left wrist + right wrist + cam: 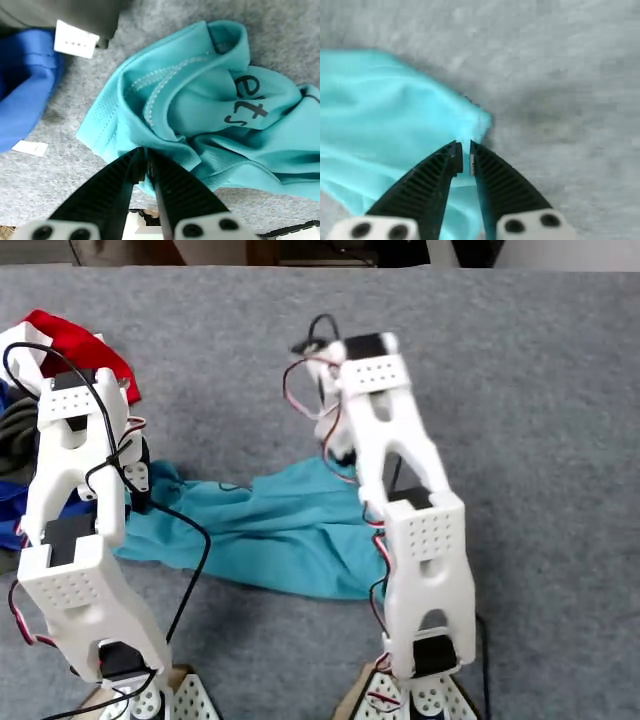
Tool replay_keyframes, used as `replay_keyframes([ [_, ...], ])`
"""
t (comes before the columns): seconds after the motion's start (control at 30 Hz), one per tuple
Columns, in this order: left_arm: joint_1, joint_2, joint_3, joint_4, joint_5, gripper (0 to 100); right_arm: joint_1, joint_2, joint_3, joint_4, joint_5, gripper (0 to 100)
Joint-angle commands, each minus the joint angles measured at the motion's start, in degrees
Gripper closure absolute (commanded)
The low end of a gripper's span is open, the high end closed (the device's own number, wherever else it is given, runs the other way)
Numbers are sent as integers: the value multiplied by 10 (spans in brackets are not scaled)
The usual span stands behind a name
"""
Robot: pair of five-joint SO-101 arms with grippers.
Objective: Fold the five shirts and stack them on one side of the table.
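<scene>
Left claw tight on teal shirt (200,100), right claw empty above it; blue shirt (22,95), red shirt (80,340) nearby.

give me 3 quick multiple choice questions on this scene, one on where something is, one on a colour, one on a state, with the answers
1. Where does the teal shirt lie?
A. crumpled on the table, near its middle
B. on top of the pile at the side
C. hanging off the far edge

2. What colour is the shirt beside it in the left wrist view?
A. yellow
B. blue
C. pink

3. How is the left gripper?
A. wide open above bare table
B. shut on a red shirt
C. shut on the teal shirt

Answers:
1 A: the high view shows it bunched on the grey top, mid-table.
2 B: a blue shirt lies just off the teal one's edge.
3 C: it pinches a teal fold.
</scene>
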Motion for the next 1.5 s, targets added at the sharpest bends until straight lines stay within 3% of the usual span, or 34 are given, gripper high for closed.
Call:
replay_keyframes([
  [0.0, -16, -25, -1, -2, -3, 981, 35, -4, -115, 8, -3, 955],
  [0.23, -27, -25, -1, -3, -3, 981, 55, -2, -206, -18, -2, 955],
  [0.43, -27, -25, -1, -2, -3, 981, 13, 13, -90, 14, -15, 948],
  [0.53, -26, -25, -1, -2, -3, 981, 0, 15, -29, 12, -55, 895],
  [0.73, -25, -29, -1, 4, -3, 981, -29, 15, 20, 11, -55, 789],
  [1.0, -27, -29, -1, 11, 2, 981, -58, 57, 42, 0, -59, 790],
  [1.1, -27, -30, -2, 25, 2, 981, -45, 73, 42, -5, -59, 830],
  [1.23, -28, -30, 6, 35, -1, 981, -40, 69, 39, -7, -59, 974],
  [1.47, -28, -30, 8, 36, -3, 981, -35, 10, 0, 4, -55, 972],
])
